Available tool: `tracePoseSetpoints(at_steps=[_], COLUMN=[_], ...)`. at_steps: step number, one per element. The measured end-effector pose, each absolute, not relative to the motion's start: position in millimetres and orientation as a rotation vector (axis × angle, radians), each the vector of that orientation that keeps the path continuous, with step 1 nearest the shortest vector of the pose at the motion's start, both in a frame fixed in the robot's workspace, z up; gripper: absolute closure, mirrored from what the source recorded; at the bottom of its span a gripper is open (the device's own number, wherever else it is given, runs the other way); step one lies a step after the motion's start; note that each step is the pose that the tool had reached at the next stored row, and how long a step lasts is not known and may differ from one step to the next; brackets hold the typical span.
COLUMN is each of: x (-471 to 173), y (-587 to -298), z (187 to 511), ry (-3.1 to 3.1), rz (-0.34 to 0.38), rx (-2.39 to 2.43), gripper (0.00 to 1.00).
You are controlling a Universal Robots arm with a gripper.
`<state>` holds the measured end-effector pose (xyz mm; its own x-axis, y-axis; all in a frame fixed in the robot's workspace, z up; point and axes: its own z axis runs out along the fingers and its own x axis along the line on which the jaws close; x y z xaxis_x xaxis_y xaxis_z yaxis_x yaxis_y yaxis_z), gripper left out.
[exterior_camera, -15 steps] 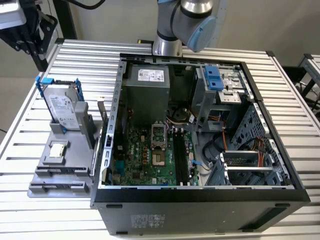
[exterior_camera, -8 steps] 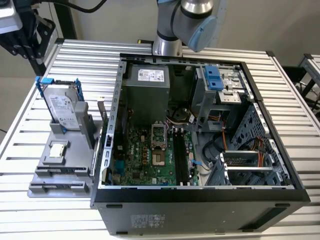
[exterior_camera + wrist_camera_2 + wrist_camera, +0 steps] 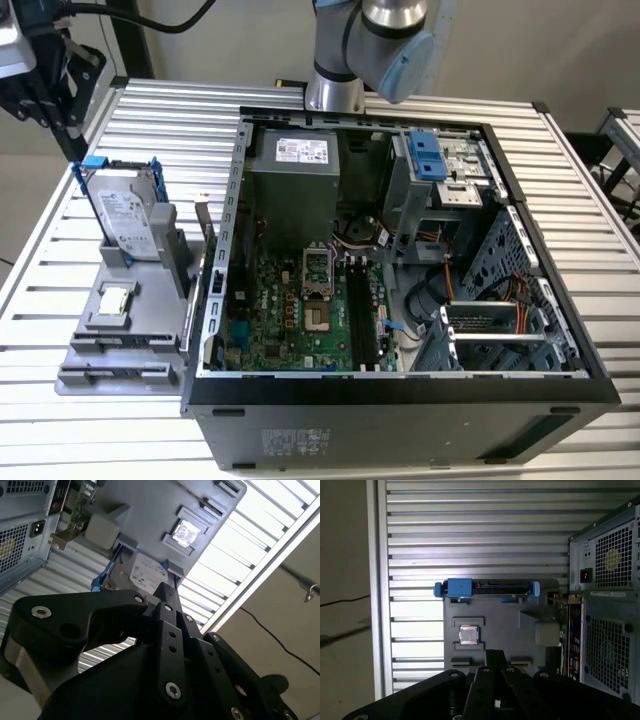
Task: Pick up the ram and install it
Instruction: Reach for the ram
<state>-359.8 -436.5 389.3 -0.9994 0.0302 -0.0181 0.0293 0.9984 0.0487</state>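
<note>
The ram (image 3: 203, 235) is seen standing on edge in the grey holder (image 3: 110, 350), at 9 o'clock of the open computer case (image 3: 400, 400) in the exterior view. Its long axis is laid from 9 to 3 o'clock. The gripper (image 3: 72, 140) is held at 11 o'clock of the holder, fingers closed together on nothing.

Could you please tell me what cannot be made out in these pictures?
- The gripper: cut off by the exterior view's left edge.
- The ram, apparently the edge-on sliver in the low slots at the front of the grey holder in the exterior view: too thin to confirm.
- The hard drive: edge-on in the first wrist view, its face hidden.
</note>
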Motion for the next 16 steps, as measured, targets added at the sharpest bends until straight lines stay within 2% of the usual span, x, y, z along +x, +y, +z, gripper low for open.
tracePoseSetpoints(at_steps=[16], x=[-361.2], y=[-460.0], z=[389.0], ry=[3.122], rz=[0.076], rx=[0.046], gripper=[1.0])
